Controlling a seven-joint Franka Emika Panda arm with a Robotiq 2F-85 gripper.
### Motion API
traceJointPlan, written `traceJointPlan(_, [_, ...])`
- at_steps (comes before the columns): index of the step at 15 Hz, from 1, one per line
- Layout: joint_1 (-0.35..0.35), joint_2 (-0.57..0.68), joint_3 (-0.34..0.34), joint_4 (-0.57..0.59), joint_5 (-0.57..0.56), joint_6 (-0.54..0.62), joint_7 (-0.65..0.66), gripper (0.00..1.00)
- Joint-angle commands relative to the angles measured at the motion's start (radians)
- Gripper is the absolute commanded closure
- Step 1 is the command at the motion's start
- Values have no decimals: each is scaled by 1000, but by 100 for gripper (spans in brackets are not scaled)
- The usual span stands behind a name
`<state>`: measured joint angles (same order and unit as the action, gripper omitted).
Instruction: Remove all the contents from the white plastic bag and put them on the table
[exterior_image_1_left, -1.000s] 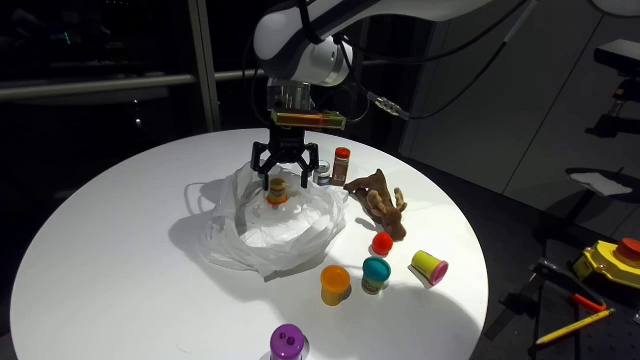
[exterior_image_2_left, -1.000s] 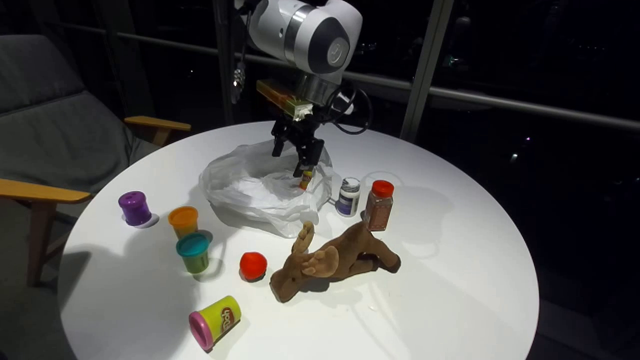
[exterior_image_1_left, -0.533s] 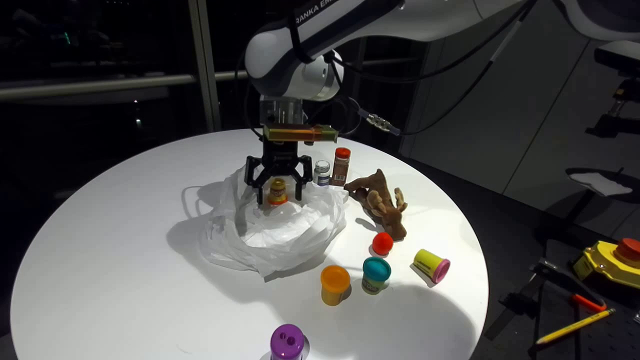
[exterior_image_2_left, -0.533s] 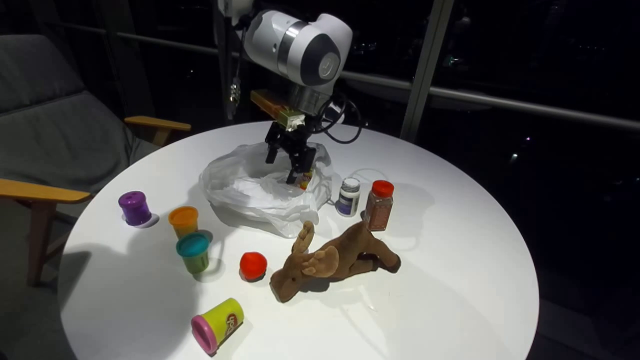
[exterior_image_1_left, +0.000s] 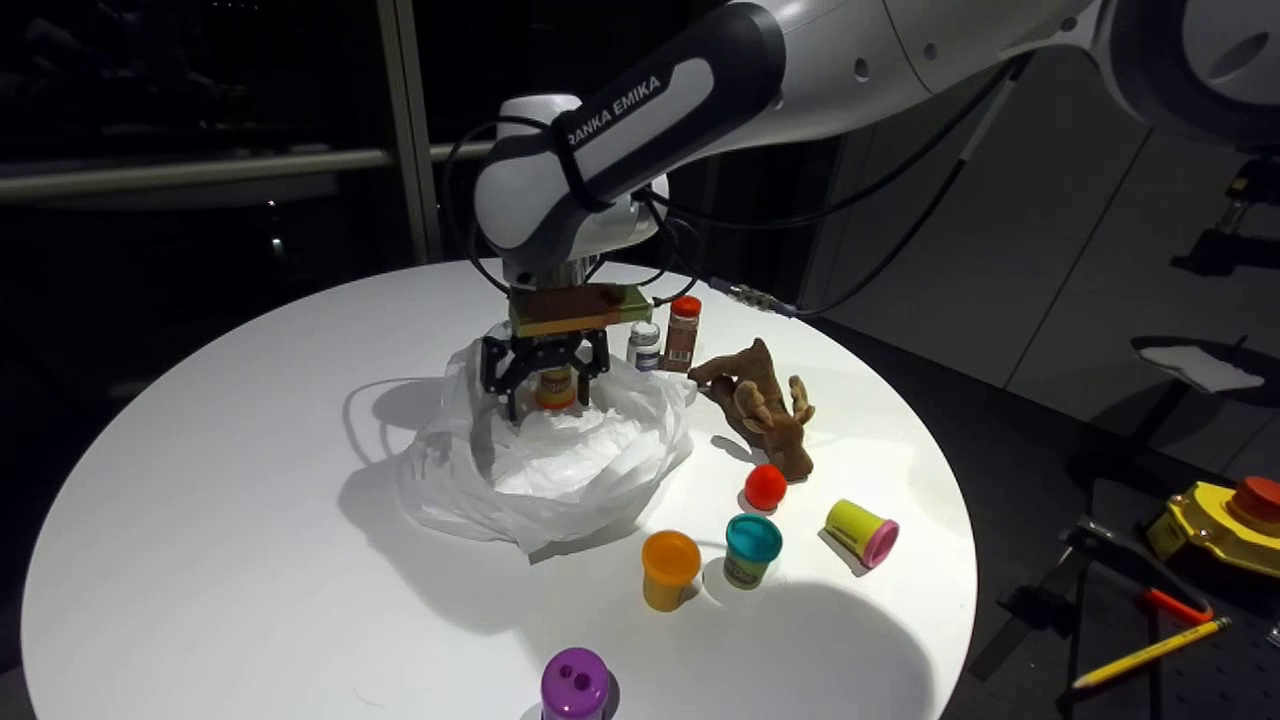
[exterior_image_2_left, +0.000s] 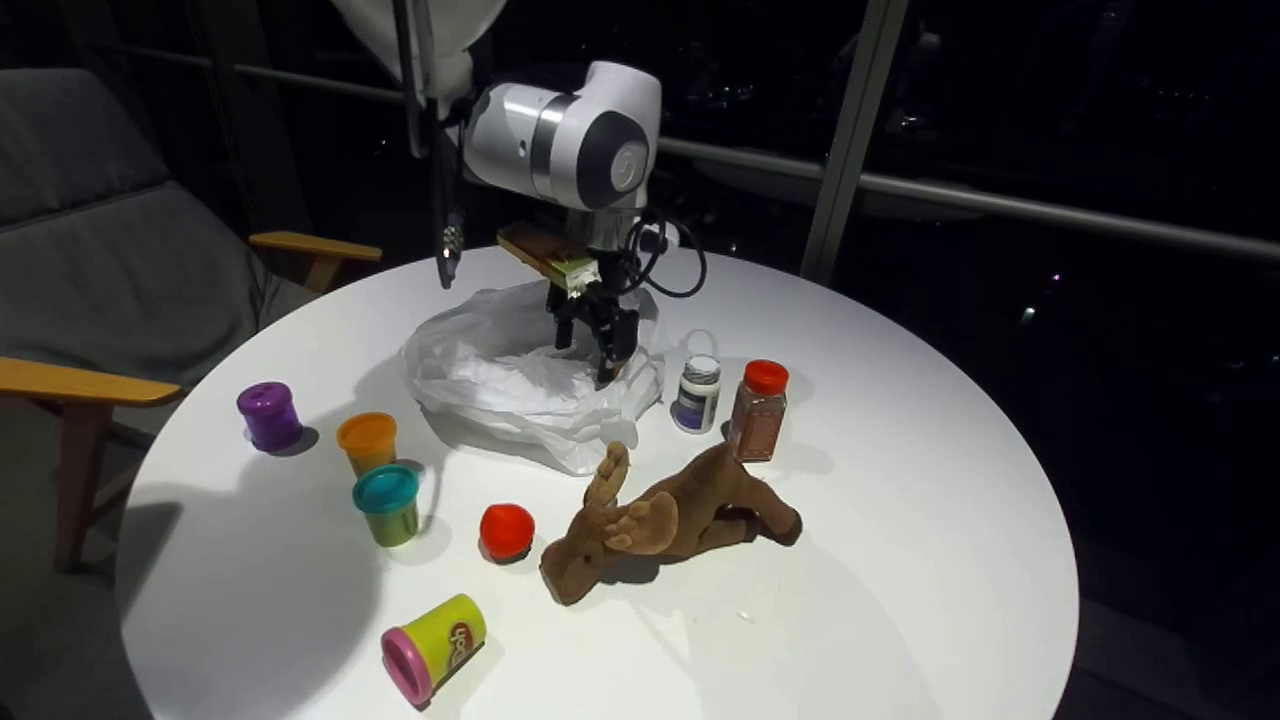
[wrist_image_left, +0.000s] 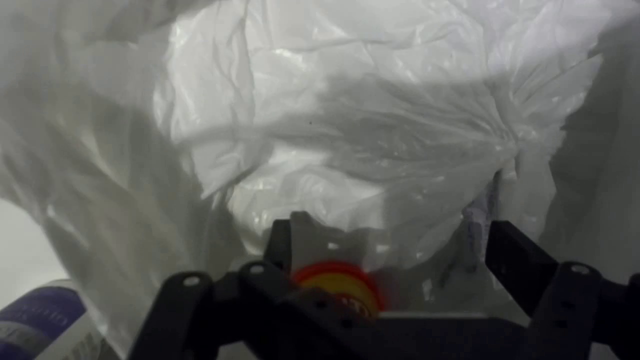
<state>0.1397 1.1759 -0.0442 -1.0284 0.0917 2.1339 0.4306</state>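
The gripper (exterior_image_1_left: 548, 408), spread and empty, apparently straddles one tub (exterior_image_1_left: 556, 390) left in the bag (exterior_image_1_left: 570, 510); toy moose (exterior_image_2_left: 700, 497), ball (exterior_image_2_left: 506, 531), bottles (exterior_image_2_left: 757, 415) and other tubs (exterior_image_2_left: 388, 508) are out, apart from it.

In both exterior views the table (exterior_image_1_left: 250, 560) is bright, with broad shadows, against dark surroundings (exterior_image_1_left: 200, 240). Wrist view: glare flecks the white plastic bag (wrist_image_left: 320, 145); the tub (wrist_image_left: 340, 284) is blurred.
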Motion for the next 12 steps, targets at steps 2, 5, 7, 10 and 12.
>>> traceJointPlan(2, [62, 11, -83, 26, -81, 66, 111, 0])
traceJointPlan(5, [77, 13, -103, 26, -102, 58, 154, 0])
traceJointPlan(7, [84, 15, -114, 27, -116, 58, 176, 20])
traceJointPlan(10, [91, 11, -126, 23, -137, 67, 205, 36])
traceJointPlan(12, [95, 9, -129, 21, -151, 69, 221, 54])
